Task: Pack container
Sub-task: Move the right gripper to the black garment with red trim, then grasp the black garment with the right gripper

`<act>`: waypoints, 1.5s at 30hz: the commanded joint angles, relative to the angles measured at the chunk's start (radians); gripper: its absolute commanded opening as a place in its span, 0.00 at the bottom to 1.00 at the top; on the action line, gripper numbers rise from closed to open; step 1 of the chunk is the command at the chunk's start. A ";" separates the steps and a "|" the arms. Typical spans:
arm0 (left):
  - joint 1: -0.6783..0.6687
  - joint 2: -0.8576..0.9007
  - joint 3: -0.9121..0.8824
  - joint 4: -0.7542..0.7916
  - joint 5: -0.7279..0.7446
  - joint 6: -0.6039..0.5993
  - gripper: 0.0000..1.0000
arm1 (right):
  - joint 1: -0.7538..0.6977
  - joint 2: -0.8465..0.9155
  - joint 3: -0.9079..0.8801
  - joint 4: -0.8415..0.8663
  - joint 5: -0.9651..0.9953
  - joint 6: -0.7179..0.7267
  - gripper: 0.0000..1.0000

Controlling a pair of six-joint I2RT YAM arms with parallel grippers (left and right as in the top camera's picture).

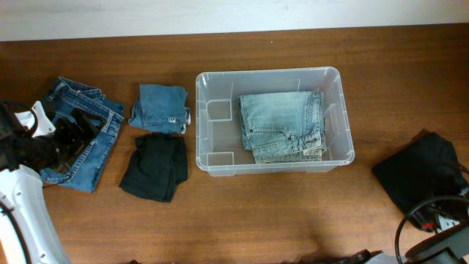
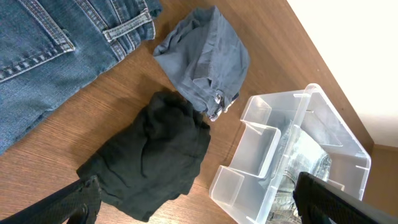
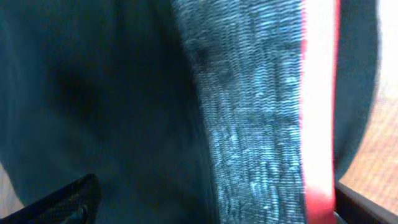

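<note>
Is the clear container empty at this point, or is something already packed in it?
Partly filled. One folded pair of light jeans lies inside the container; the small divided compartments beside them are empty.

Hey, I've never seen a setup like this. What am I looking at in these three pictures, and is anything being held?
It is a robot with two arms at a wooden table. One picture looks down from above; the other two come from a camera on each wrist. On the table stands a clear container with folded light jeans inside. Left of it lie a folded blue garment, a black garment and dark jeans; another black cloth lies at the right. The left pincer and right pincer are both open, holding nothing. The right wrist picture is a blur of dark cloth up close.
</note>
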 commanded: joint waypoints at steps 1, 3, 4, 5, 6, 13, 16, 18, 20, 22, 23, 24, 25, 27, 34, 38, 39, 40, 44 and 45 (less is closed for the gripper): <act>-0.001 0.002 -0.006 -0.001 0.003 0.020 0.99 | 0.089 0.002 -0.008 0.021 -0.042 0.008 0.99; -0.001 0.002 -0.006 -0.001 0.003 0.020 0.99 | 0.123 0.002 -0.007 0.023 -0.021 0.008 0.99; -0.001 0.002 -0.006 -0.001 0.003 0.020 0.99 | 0.131 0.002 -0.007 0.022 -0.004 0.008 0.99; -0.001 0.002 -0.006 -0.001 0.003 0.020 0.99 | 0.137 0.002 -0.007 0.019 0.022 0.008 0.99; -0.001 0.002 -0.006 -0.001 0.003 0.020 0.99 | 0.140 0.002 -0.007 0.016 0.041 0.008 0.99; -0.001 0.002 -0.006 -0.001 0.003 0.020 0.99 | 0.138 0.002 -0.007 -0.006 0.124 0.008 0.99; -0.001 0.002 -0.006 -0.001 0.003 0.020 0.99 | 0.138 0.002 -0.007 -0.009 0.163 0.008 0.99; -0.001 0.002 -0.006 -0.001 0.003 0.020 0.99 | 0.138 0.002 -0.007 -0.006 0.187 0.008 0.99; -0.001 0.002 -0.006 -0.001 0.003 0.020 0.99 | 0.138 0.002 -0.007 0.000 0.204 0.008 0.99; -0.001 0.002 -0.006 -0.001 0.003 0.020 0.99 | 0.138 0.002 -0.007 0.003 0.219 0.008 0.99; -0.001 0.002 -0.006 -0.001 0.003 0.020 0.99 | 0.138 0.002 -0.007 0.006 0.225 0.008 0.99; -0.001 0.002 -0.006 -0.001 0.003 0.020 0.99 | 0.138 0.002 -0.007 0.013 0.225 0.008 0.99; -0.001 0.002 -0.006 -0.001 0.003 0.020 0.99 | 0.138 0.004 -0.007 0.018 0.222 0.008 0.99; -0.001 0.002 -0.006 -0.001 0.003 0.020 0.99 | 0.138 0.013 -0.007 0.029 0.221 0.008 0.99; -0.001 0.002 -0.006 -0.001 0.003 0.020 0.99 | 0.138 0.083 -0.007 0.052 0.210 0.008 0.99; -0.001 0.002 -0.006 -0.001 0.003 0.020 0.99 | 0.138 0.105 -0.007 0.063 0.185 0.008 0.99; -0.001 0.002 -0.006 -0.001 0.003 0.020 0.99 | 0.138 0.105 -0.007 0.063 0.183 0.008 1.00; -0.001 0.002 -0.006 -0.001 0.003 0.020 0.99 | 0.138 0.105 -0.007 0.063 0.183 0.008 0.98; -0.001 0.002 -0.006 -0.001 0.003 0.020 0.99 | 0.138 0.105 -0.007 0.063 0.156 0.008 0.79; -0.001 0.002 -0.006 -0.001 0.003 0.020 0.99 | 0.138 0.105 -0.007 0.064 0.149 0.008 0.75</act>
